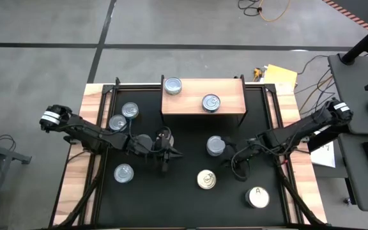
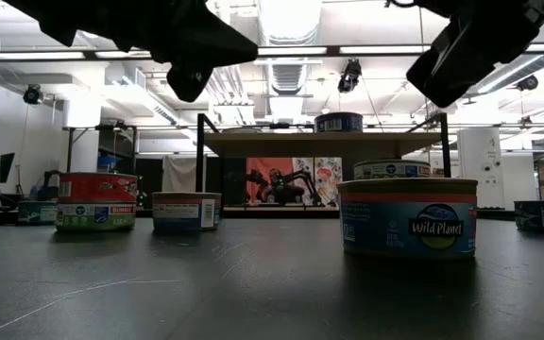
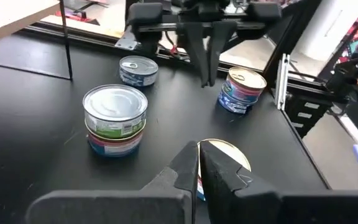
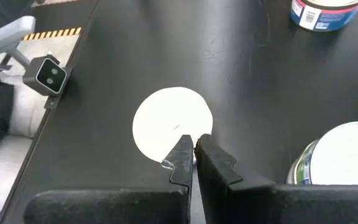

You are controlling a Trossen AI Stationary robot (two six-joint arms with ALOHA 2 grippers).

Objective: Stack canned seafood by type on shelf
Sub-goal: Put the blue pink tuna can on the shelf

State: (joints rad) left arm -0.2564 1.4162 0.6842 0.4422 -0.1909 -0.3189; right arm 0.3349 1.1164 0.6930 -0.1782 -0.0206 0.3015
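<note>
Two silver-topped cans [image 1: 172, 85] [image 1: 211, 102] stand on the wooden shelf [image 1: 232, 96] at the table's far side. More cans stand on the black tabletop: two at the left [image 1: 130, 110] [image 1: 117, 122], one near left [image 1: 124, 172], a stack of two in the middle [image 3: 115, 118], a gold-topped one [image 1: 206, 179] and a white-topped one marked "A" [image 1: 257, 197]. My left gripper [image 3: 199, 160] hangs shut above the table's middle, left of the stack. My right gripper [image 4: 194, 148] hangs shut right of the gold-topped can. Both hold nothing.
In the low view both grippers [image 2: 189, 66] [image 2: 466, 52] hang well above the can tops. A Wild Planet can [image 2: 407, 217] stands close to that camera. Wooden edges [image 1: 75, 160] border the tabletop. Free black surface lies between the cans in front of the shelf.
</note>
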